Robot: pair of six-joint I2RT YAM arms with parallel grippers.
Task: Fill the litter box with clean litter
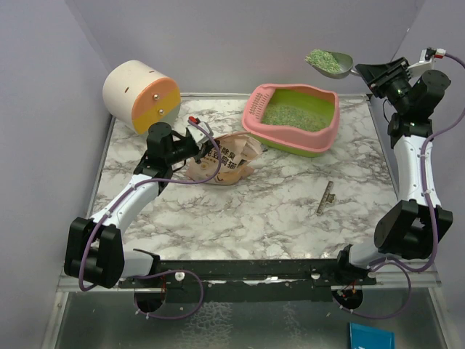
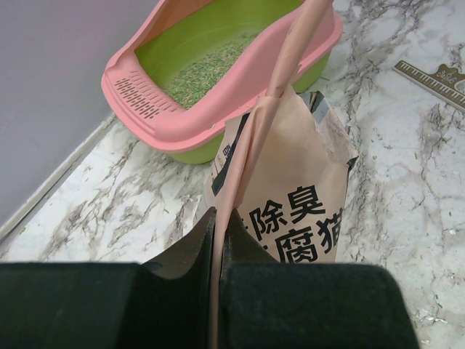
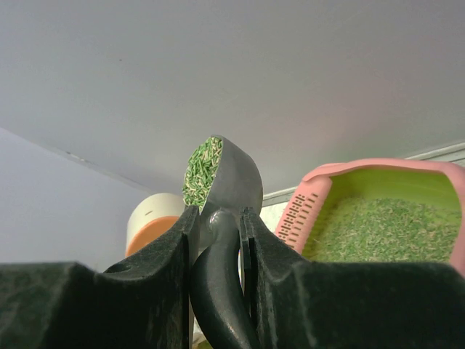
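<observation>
The litter box (image 1: 256, 102) (image 2: 138, 87) (image 3: 301, 200), pink-rimmed with a lime-green basin, sits at the back of the table with clean litter (image 1: 294, 115) (image 2: 207, 64) (image 3: 381, 229) spread over its floor. My right gripper (image 1: 365, 70) (image 3: 218, 211) is shut on the black handle of a grey metal scoop (image 1: 330, 62) (image 3: 232, 178), held high above the box's right end and heaped with litter (image 1: 322, 60) (image 3: 200, 169). My left gripper (image 1: 205, 147) (image 2: 218, 218) is shut on the top edge of the beige printed bag (image 1: 225, 160) (image 2: 290, 189), left of the box.
A cream-and-orange cylinder (image 1: 140, 94) (image 3: 149, 218) lies at the back left corner. A thin ruler-like strip (image 1: 325, 198) (image 2: 429, 76) rests on the marble table (image 1: 254, 218) to the right of the middle. Grey walls close in the back and both sides.
</observation>
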